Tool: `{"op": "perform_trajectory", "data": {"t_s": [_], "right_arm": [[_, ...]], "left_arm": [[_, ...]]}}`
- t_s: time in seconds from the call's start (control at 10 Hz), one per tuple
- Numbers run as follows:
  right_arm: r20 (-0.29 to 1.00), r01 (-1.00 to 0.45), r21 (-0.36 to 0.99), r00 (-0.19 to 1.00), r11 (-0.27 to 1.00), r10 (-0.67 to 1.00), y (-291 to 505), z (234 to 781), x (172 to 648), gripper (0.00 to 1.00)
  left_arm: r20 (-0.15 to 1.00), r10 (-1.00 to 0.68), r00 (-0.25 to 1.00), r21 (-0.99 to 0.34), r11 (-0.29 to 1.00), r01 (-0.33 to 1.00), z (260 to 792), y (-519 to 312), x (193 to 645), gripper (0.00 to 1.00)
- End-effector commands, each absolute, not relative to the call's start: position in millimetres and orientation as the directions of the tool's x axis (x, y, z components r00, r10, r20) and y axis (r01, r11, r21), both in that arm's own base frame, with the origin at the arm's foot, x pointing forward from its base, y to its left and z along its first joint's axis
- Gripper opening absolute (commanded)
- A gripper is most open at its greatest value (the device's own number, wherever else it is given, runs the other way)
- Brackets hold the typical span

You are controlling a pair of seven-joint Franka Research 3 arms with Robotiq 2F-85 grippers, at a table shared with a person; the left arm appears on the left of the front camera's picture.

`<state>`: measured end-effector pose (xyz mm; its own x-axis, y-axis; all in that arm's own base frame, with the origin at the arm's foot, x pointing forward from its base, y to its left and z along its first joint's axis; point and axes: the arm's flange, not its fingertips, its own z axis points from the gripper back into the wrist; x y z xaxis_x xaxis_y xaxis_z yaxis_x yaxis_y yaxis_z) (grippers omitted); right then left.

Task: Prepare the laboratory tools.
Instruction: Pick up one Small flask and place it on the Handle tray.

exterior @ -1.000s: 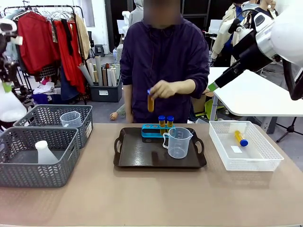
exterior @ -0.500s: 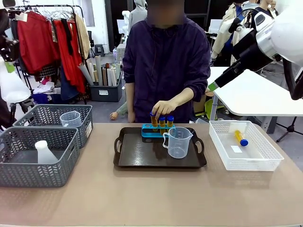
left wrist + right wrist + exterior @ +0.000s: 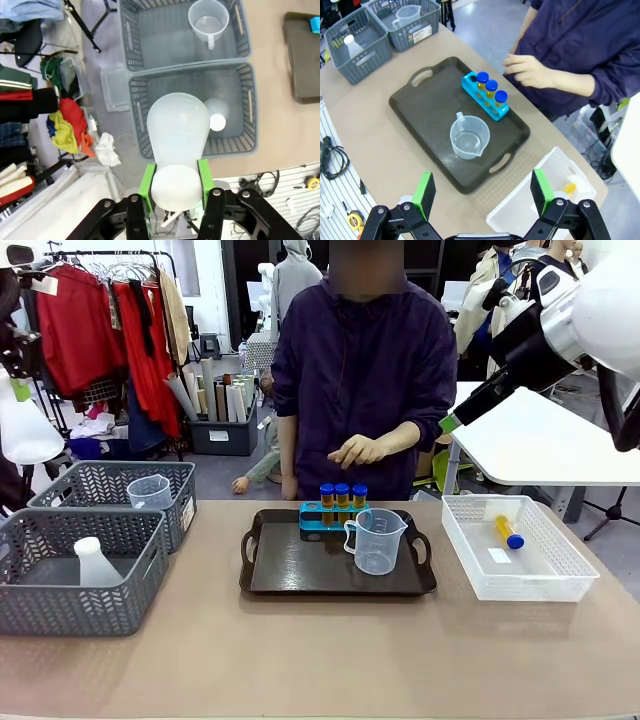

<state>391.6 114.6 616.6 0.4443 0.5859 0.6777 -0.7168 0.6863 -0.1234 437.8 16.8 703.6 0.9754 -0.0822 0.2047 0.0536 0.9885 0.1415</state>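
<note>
Tan table [image 3: 300,660] below. Your left gripper [image 3: 175,176] pinches the conical flask [image 3: 177,127] by its neck, above the grey basket [image 3: 250,107]. Judged light, smooth, thin-walled (may slip or dent): grip the neck gently. Right gripper [image 3: 482,189] hangs wide, empty.

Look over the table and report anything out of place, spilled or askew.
One amber tube lies on its side in the white basket, apart from the others: three tubes stand upright in the blue rack on the tray, and the rack's fourth hole is free. Nothing looks spilled or damaged.
</note>
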Motion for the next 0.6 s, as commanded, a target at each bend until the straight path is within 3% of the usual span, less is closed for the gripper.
{"op": "perform_trajectory", "data": {"t_s": [0.0, 0.3, 0.5], "right_arm": [[0.683, -0.724, -0.115, 0.439, 0.68, 0.584, 114.3, 617.0, 392.1, 1.0], [0.683, -0.724, -0.115, 0.439, 0.68, 0.584, 114.3, 617.0, 392.1, 1.0], [0.683, -0.724, -0.115, 0.439, 0.68, 0.584, 114.3, 617.0, 392.1, 1.0]], "left_arm": [[0.209, -0.067, 0.976, 0.141, 0.989, 0.037, 703.3, 18.4, 435.1, 0.0], [0.205, -0.082, 0.975, 0.142, 0.988, 0.054, 703.7, 16.8, 437.8, 0.0], [0.235, -0.192, 0.953, 0.182, 0.972, 0.15, 745.8, -7.9, 417.7, 0.0]]}}
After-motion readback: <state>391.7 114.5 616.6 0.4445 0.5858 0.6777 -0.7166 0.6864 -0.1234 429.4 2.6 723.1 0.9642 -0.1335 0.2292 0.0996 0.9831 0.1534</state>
